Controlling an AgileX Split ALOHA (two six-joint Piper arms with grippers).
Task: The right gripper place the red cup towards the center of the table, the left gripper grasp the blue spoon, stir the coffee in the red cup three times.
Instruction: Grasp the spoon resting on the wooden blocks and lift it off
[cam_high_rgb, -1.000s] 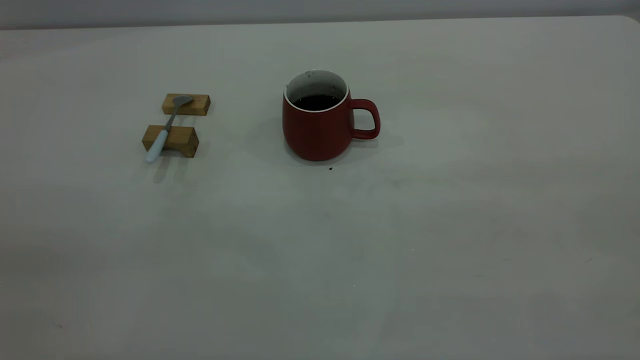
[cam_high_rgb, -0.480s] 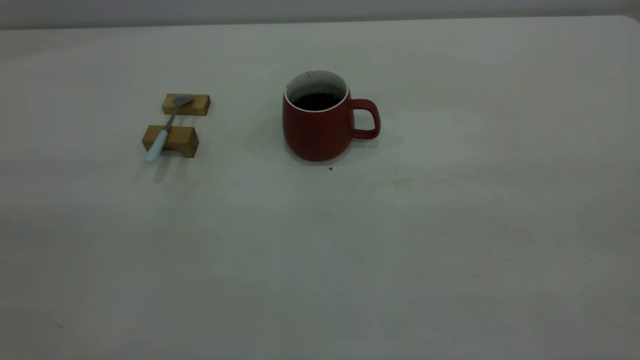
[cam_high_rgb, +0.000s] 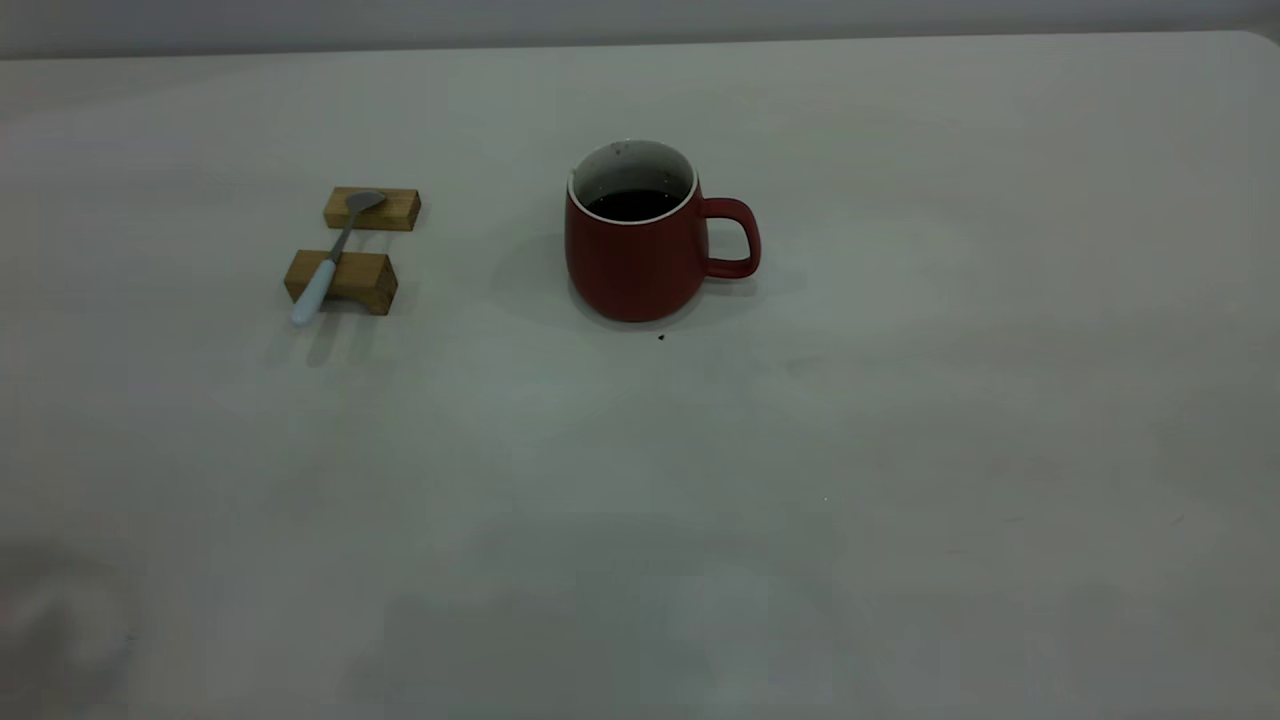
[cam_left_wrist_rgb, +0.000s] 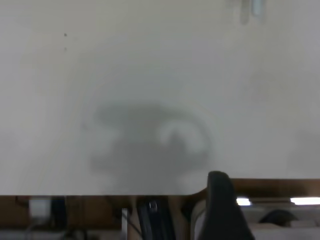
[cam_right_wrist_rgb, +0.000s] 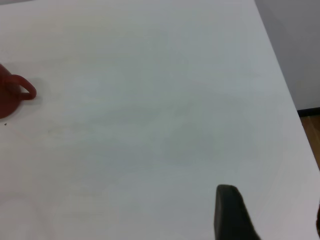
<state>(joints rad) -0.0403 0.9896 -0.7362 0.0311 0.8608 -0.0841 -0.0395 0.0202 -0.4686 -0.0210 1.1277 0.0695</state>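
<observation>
you have plenty of open counter (cam_high_rgb: 900, 450) to work with: the whole near half and the right side lie bare in the exterior view, and only the far edge and the rounded far-right corner show. the red cup (cam_high_rgb: 640, 240) stands upright near the middle, toward the far side, with its handle pointing right and the coffee (cam_high_rgb: 633, 204) dark inside it; a tiny dark speck (cam_high_rgb: 661, 337) sits just in front of its base. well to the left of the cup, the blue spoon (cam_high_rgb: 335, 252) bridges two wooden blocks (cam_high_rgb: 345, 280), bowl on the far block, pale handle sticking out over the near one. neither arm appears in the exterior view. your left pincer (cam_left_wrist_rgb: 222, 210) shows only one dark finger at the counter's edge, over a shadow, with the spoon handle's tip far off; you cannot tell whether it is spread or pressed together. your right pincer (cam_right_wrist_rgb: 232, 215) likewise shows one finger, near the counter's side edge, far from the cup handle, and you cannot tell its state either.
</observation>
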